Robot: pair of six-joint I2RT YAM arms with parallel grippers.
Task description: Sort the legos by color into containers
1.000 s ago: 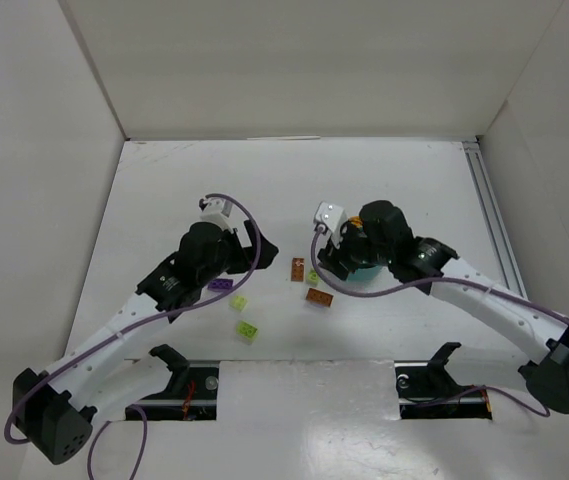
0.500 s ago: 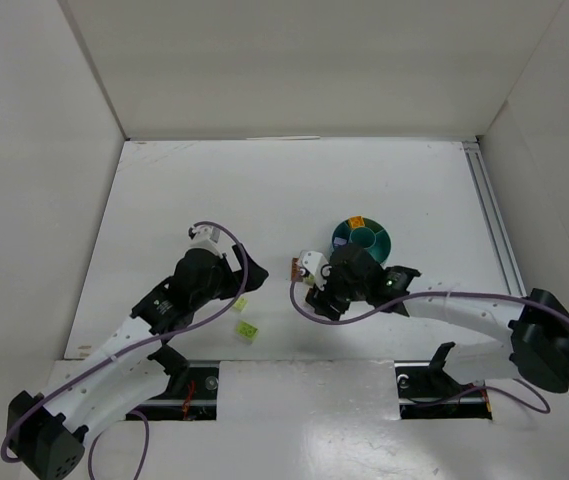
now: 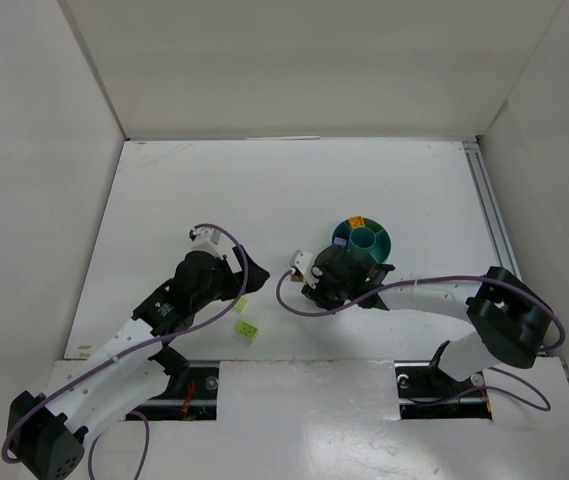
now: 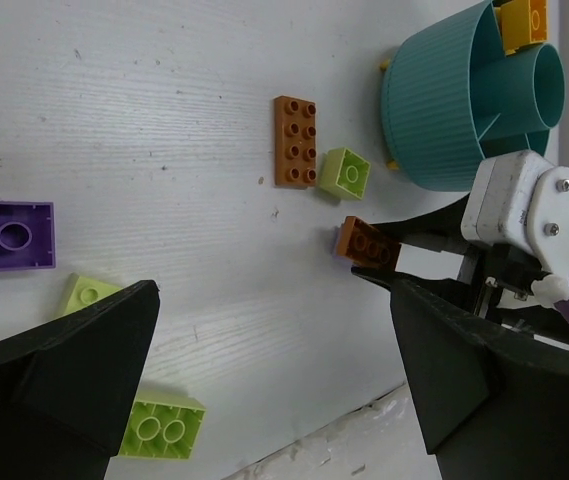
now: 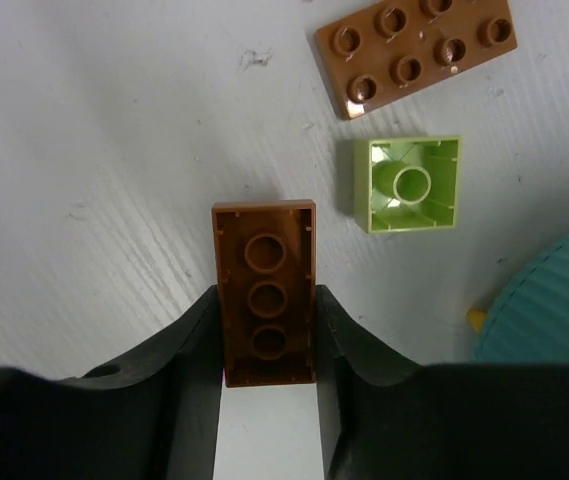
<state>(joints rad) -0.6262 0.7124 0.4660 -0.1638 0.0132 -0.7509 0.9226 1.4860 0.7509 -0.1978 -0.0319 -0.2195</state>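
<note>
Right wrist view: we see the right gripper (image 5: 266,350) with 1 finger (image 5: 189,350) on each long side of a brown brick (image 5: 265,290), both touching it; we read that as a grip closing on the brick, which lies underside up on the table (image 5: 114,150).
Step in hand: we judge this the pick of the brown brick, with lifting not yet shown.
Brick axis: its long axis runs straight out from the gripper, away from the wrist; the far end points toward the brown plate (image 5: 416,50).
Neighbours: a lime green brick (image 5: 413,184), also hollow side up, lies just beside the far right corner, apart from it; the teal bowl (image 5: 554,300) is at the right edge.
Next move: we think it calls for a straight lift, then a carry to the bowl compartment for brown.
Left wrist view: our left gripper (image 4: 274,390) stands wide open, holding nothing, above a purple brick (image 4: 6,236) and 2 lime green bricks (image 4: 160,428).
</note>
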